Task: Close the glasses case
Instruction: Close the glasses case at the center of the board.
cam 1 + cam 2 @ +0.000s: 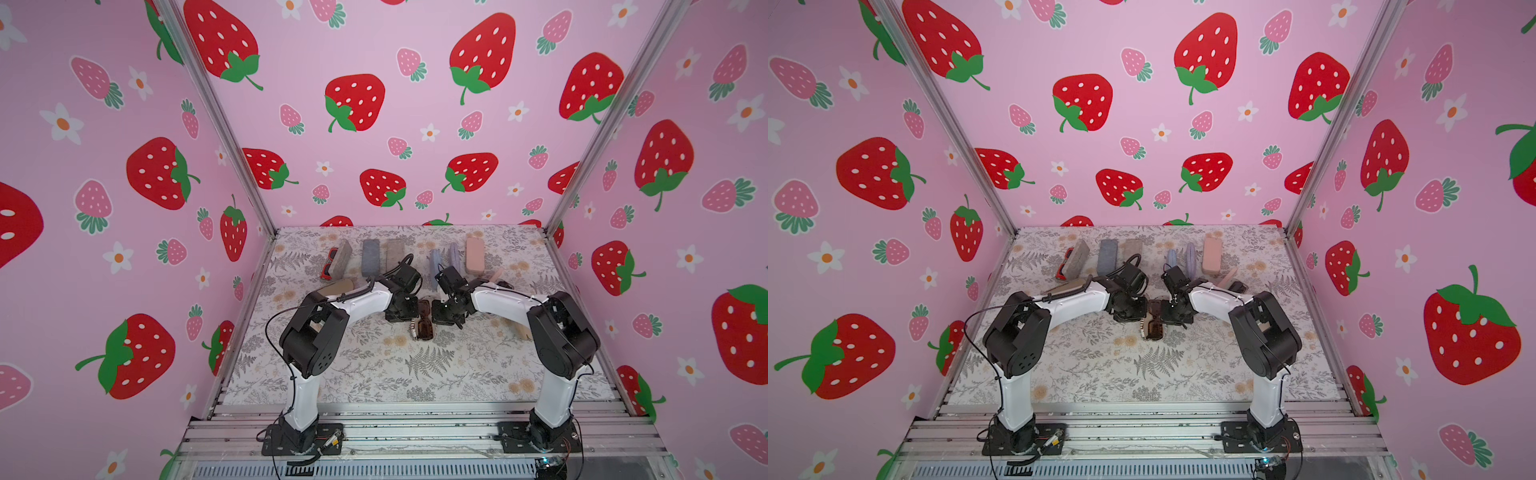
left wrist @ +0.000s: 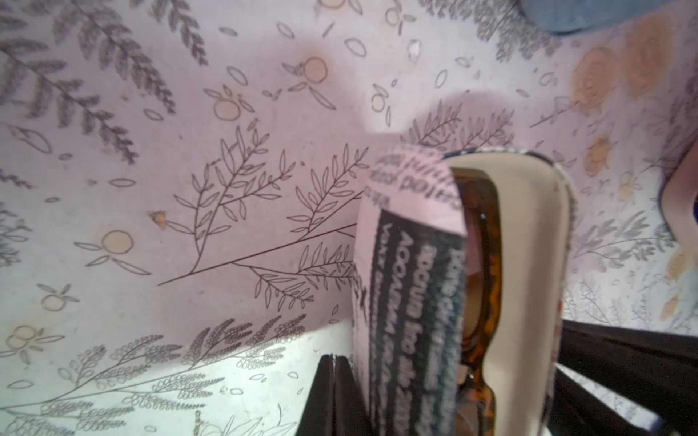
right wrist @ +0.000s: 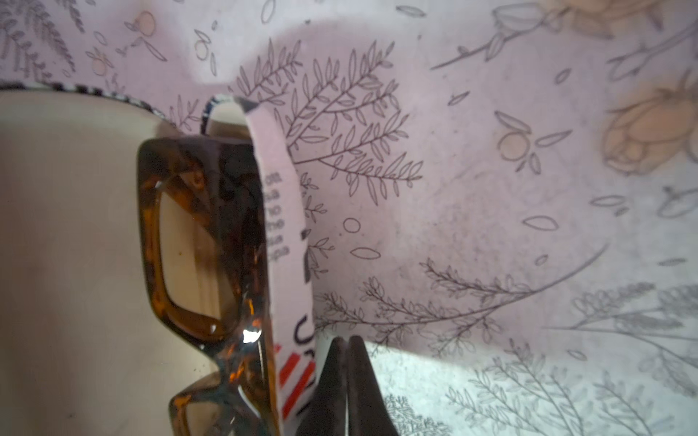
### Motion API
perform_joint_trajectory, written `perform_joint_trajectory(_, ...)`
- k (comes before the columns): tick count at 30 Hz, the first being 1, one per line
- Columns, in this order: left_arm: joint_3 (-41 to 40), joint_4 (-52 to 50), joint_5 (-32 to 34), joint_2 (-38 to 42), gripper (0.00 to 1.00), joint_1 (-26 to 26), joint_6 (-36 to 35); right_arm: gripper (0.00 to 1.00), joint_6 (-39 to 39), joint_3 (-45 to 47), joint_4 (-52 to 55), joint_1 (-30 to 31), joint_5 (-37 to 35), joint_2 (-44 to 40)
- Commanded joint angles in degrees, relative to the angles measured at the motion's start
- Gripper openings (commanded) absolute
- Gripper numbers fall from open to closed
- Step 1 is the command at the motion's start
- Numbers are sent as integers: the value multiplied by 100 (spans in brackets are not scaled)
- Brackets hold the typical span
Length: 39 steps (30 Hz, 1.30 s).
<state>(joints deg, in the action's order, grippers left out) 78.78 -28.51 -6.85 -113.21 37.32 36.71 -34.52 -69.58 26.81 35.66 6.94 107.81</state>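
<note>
The glasses case [image 1: 415, 329] lies open in the middle of the flowery bench [image 1: 374, 374], between the two arms. Brown spotty sunglasses [image 3: 196, 241] sit inside it. The left fingers [image 2: 321, 400] are shut tight and hold nothing, just beside one printed side of the case. The right fingers [image 3: 362, 389] are shut and empty too, just beside the other side. Other cases [image 1: 370, 257] stand in a row at the back.
</note>
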Motion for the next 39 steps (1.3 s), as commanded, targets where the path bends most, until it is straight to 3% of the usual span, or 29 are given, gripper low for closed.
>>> perform_joint_trajectory(1,290,-119,-14,-184,0,99,100,7,111,-212,36,111,257,109)
perform_joint_trajectory(17,453,-198,-2,-298,0,205,129,7,253,-129,-606,155,1181,-110)
perform_joint_trajectory(39,540,-243,49,-290,0,239,152,7,209,-140,-782,235,1435,-252)
